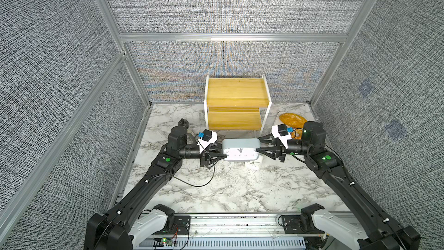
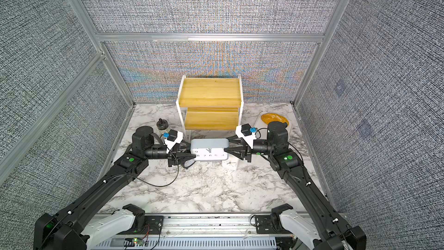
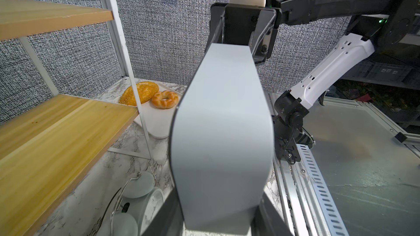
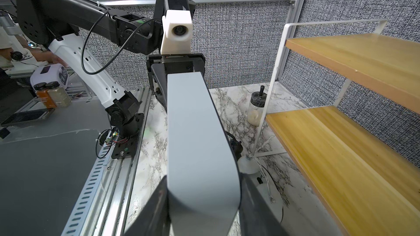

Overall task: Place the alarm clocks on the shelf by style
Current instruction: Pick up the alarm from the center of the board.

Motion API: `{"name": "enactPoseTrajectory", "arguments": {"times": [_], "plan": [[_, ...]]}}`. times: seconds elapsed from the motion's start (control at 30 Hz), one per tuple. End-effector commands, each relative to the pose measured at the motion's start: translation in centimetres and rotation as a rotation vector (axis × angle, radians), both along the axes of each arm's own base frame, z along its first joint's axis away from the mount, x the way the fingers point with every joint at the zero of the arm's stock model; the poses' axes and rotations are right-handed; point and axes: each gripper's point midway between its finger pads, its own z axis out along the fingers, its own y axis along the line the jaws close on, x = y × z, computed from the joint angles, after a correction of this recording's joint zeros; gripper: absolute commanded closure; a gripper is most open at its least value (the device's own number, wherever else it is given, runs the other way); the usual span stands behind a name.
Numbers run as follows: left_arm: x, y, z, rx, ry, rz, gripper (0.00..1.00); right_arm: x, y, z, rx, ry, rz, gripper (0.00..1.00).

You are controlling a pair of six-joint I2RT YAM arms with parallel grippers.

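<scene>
While the grey-blue clock point(image 1: 241, 149) hangs just before the shelf point(image 1: 236, 92), my left gripper point(image 1: 224, 152) and right gripper point(image 1: 258, 145) each pinch one end.

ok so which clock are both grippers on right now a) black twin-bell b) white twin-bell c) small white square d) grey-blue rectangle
d: the grey-blue clock is clamped at one end by the left gripper and at the other by the right gripper, in front of the shelf.
</scene>
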Motion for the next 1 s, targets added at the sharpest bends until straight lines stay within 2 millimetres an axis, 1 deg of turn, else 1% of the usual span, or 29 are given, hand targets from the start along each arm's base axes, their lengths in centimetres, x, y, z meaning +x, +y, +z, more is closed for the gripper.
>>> {"name": "enactPoseTrajectory", "arguments": {"times": [0.0,0.13,0.2,0.23,0.33,0.4,0.43,0.47,0.6,0.7,0.77,0.83,0.97], "plan": [[-0.5,0.1,0.5,-0.006,-0.021,-0.016,0.78,0.9,-0.1,0.4,0.003,-0.035,-0.043,0.68],[-0.2,0.3,0.7,-0.002,-0.033,0.021,0.8,1.8,-0.3,0.2,-0.004,-0.03,-0.098,0.53],[0.2,0.4,0.9,-0.002,-0.044,0.052,0.81,2.2,-0.6,0.1,-0.004,-0.03,-0.133,0.38],[0.3,0.5,1.0,-0.001,-0.05,0.068,0.82,2.4,-0.7,0.1,-0.004,-0.035,-0.151,0.33],[0.8,0.9,1.4,0.002,-0.07,0.123,0.83,3.2,-1.4,0.4,0.001,-0.054,-0.227,0.24],[1.2,1.3,1.6,0.008,-0.086,0.176,0.83,3.9,-2.2,1.0,0.015,-0.081,-0.307,0.2],[1.3,1.5,1.7,0.009,-0.093,0.196,0.83,4.4,-2.7,0.5,0.012,-0.073,-0.36,0.18],[1.5,1.8,2.0,0.008,-0.106,0.222,0.83,5.0,-3.4,0.3,0.017,-0.072,-0.418,0.16],[2.3,3.1,2.7,-0.003,-0.135,0.347,0.83,7.6,-6.2,0.3,0.026,-0.066,-0.655,0.14],[2.4,3.9,3.0,-0.007,-0.142,0.412,0.83,9.2,-8.0,0.1,0.042,-0.047,-0.785,0.15],[2.7,4.6,3.1,-0.008,-0.144,0.462,0.83,9.7,-8.4,0.2,0.07,-0.042,-0.812,0.15],[2.7,5.0,3.2,-0.007,-0.146,0.493,0.83,10.0,-8.4,0.5,0.102,-0.047,-0.808,0.16],[3.0,6.5,3.4,-0.012,-0.151,0.59,0.83,11.4,-8.4,0.8,0.138,-0.045,-0.829,0.22]]}}
